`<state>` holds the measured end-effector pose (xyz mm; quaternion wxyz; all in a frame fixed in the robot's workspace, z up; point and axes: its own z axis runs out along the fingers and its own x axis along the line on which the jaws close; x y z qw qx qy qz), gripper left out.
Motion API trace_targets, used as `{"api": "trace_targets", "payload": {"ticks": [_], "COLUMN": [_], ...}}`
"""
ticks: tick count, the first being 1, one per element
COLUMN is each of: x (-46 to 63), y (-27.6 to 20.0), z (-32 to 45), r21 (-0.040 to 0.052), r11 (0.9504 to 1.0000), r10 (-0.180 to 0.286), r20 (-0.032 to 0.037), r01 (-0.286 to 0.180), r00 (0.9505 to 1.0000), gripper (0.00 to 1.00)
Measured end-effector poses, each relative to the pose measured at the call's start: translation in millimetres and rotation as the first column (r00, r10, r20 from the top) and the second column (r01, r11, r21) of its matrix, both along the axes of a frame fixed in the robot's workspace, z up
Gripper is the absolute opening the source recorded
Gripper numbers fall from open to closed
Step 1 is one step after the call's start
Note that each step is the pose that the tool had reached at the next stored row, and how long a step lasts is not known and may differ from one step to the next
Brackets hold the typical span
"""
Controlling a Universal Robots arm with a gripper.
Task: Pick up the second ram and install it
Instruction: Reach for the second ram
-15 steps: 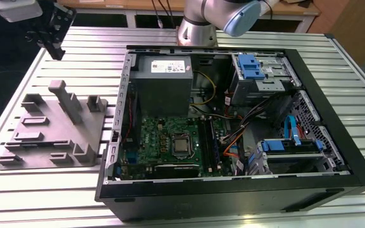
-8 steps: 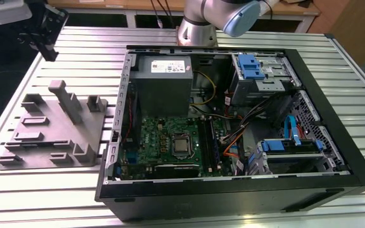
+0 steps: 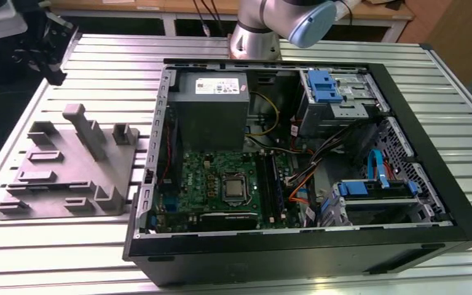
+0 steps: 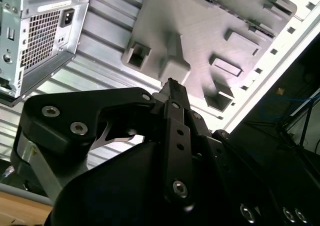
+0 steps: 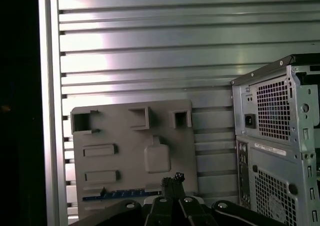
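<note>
Hand [image 5: 172, 180]: seemingly closed together, empty. Second ram [image 5: 122, 194]: slotted in grey fixture [image 5: 150, 158], exterior view's left. Risk: a misaligned descent knocks it.

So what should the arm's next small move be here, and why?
Probably bring the pincer down toward the memory stick: in the first wrist view the stick lies in a slot at the edge of the gray holder, and the pincer hangs apart from it.
</note>
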<state>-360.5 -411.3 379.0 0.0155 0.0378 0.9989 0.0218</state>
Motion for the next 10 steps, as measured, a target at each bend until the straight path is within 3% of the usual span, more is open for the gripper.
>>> {"api": "trace_targets", "payload": {"ticks": [10], "x": [-19.6], "y": [-8.7], "z": [-10.2], "r21": [0.0], "r11": [1.0], "r10": [0.0], "r20": [0.0], "r01": [0.0], "r00": [1.0], "gripper": [0.1]}}
